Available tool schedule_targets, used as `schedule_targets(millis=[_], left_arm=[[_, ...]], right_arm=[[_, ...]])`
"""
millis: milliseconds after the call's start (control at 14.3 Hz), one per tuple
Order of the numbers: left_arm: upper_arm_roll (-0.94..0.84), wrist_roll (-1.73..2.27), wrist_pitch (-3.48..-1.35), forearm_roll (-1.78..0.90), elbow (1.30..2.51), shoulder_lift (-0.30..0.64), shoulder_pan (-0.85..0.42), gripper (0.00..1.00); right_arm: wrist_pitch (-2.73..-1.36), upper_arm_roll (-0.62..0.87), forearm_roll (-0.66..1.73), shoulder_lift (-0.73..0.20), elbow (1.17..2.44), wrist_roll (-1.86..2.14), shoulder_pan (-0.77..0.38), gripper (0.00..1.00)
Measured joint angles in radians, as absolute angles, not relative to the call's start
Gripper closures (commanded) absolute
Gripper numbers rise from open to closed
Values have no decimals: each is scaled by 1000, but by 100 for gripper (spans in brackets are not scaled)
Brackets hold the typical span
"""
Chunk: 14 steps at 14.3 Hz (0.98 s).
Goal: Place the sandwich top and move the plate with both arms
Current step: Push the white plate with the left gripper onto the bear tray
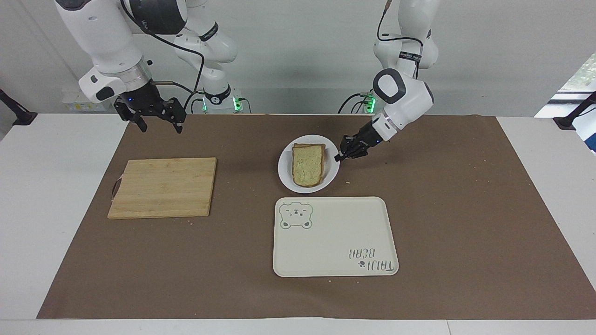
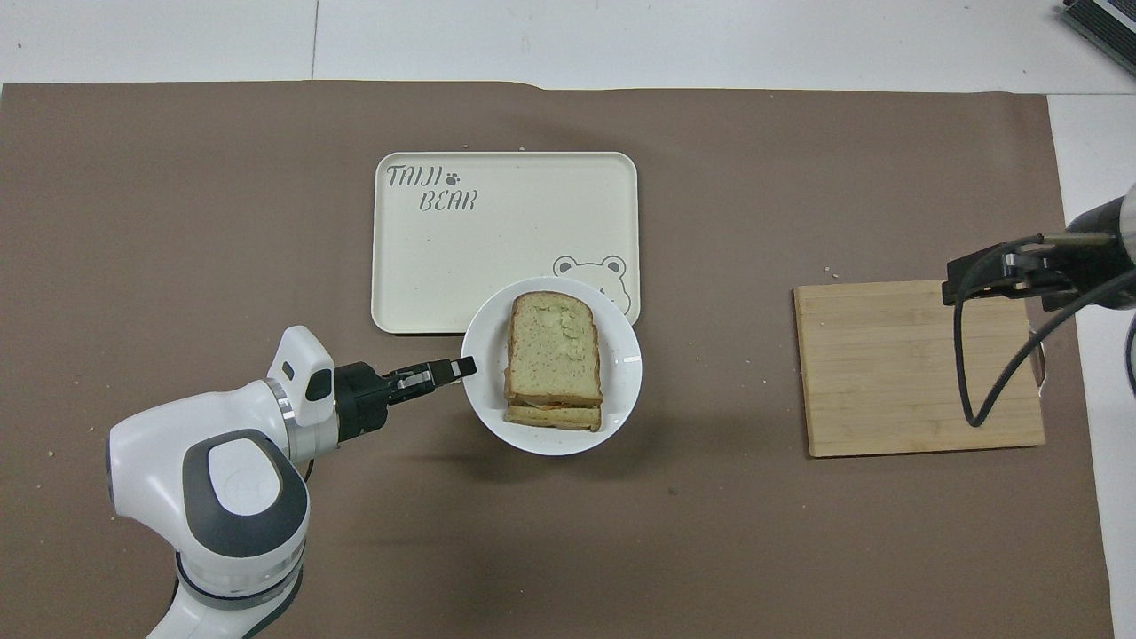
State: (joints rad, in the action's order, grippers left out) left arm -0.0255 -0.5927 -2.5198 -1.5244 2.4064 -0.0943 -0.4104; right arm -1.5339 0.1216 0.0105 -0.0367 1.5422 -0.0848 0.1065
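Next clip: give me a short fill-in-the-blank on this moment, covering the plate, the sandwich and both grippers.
1. The left gripper is shut on the rim of the ____, which it holds lifted.
2. The sandwich top lies on the ____ on the plate.
3. In the overhead view the plate overlaps a corner of the ____.
4. The right gripper waits, open, in the air near the cutting ____.

Missing words: plate; sandwich; tray; board

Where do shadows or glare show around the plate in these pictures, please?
Overhead view: the plate casts a soft dark shadow on the brown mat toward the robots, with a small bright glint on its rim. Facing view: only a faint shadow edges the plate.
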Motion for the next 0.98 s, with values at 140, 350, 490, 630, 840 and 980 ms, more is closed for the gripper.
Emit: schedule_targets(millis=[140,350,490,630,840,980], left_arm=[[-25,-667,-2533,-1615,2377,-84,-391,100],[-24,-709,-2596,-1649,2313,-40,-359,100],[-24,-709,-2650,-1649,2246,27,-356,100],[-24,-710,-2665,-1649,2182,108,-345,100],[-23,-723,-2670,-1648,2073,224,-307,100],[-26,-726,-2670,-1645,2022,281,-280,100]], right_arm=[[-1534,122,10,-37,1542,-85,107,0],[-1534,122,10,-37,1542,-85,107,0],[-1534,122,10,-37,1542,-85,107,0],[-1534,122,10,-37,1542,-85,107,0],[-1534,122,10,-37,1542,-85,107,0],[-1534,122,10,-37,1542,-85,107,0]])
